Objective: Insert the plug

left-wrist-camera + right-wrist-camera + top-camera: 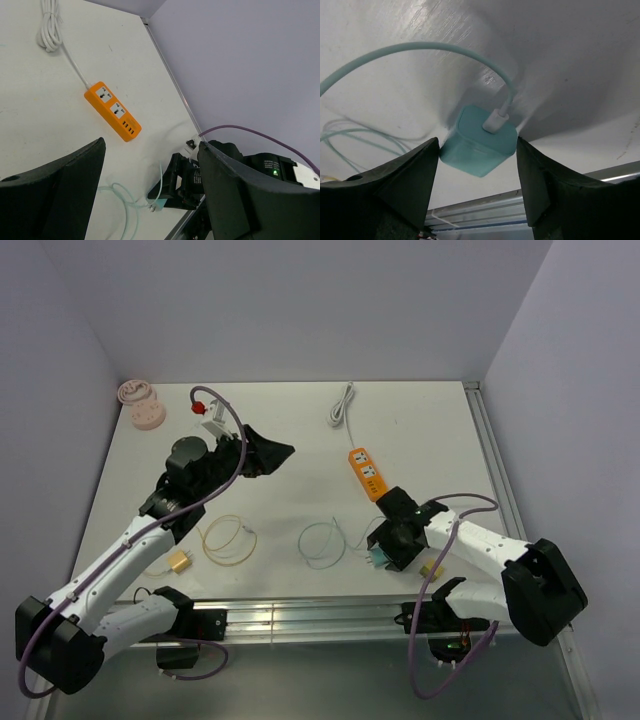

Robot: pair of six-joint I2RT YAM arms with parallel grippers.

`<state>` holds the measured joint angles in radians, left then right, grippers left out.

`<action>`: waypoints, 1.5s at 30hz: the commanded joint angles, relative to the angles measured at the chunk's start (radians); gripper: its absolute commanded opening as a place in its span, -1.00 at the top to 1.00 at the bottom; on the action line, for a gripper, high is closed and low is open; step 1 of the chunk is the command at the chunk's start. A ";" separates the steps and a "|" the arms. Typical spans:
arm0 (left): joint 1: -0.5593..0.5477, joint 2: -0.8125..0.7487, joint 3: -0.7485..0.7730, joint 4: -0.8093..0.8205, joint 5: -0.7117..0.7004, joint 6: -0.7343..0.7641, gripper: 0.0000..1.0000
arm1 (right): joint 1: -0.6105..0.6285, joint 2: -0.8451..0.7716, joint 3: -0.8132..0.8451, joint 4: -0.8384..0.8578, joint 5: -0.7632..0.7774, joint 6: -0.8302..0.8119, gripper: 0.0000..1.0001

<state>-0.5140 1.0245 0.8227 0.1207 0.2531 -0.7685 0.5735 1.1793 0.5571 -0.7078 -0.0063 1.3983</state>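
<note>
The teal plug [375, 560] lies just on the near side of the orange power strip [368, 473], between the right gripper's [478, 141] 2 fingers. Whether they pinch it is unclear. The left gripper [152, 145], left of the strip, hangs spread wide.

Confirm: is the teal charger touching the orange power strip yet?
Apart. The left wrist view shows bare table between the power strip and the charger.

The plug [479, 147] and its cable [420, 46] are teal. The power strip [112, 111] is orange with 2 white sockets. The table [300, 430] is white.
</note>
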 commanded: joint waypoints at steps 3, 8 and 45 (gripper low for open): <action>-0.003 -0.041 -0.003 0.005 -0.008 0.029 -0.62 | 0.029 0.048 0.030 0.027 0.054 0.025 -0.36; -0.004 -0.056 -0.005 -0.001 -0.008 0.032 -0.63 | 0.042 0.071 0.076 -0.002 0.115 0.005 -0.24; -0.204 -0.073 -0.206 0.154 0.310 -0.101 -0.53 | 0.408 -0.375 0.113 0.433 0.088 -0.872 0.95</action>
<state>-0.6769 0.9909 0.6353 0.2230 0.5968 -0.8593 0.9722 0.8303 0.6823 -0.3653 0.0887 0.5564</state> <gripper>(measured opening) 0.759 0.543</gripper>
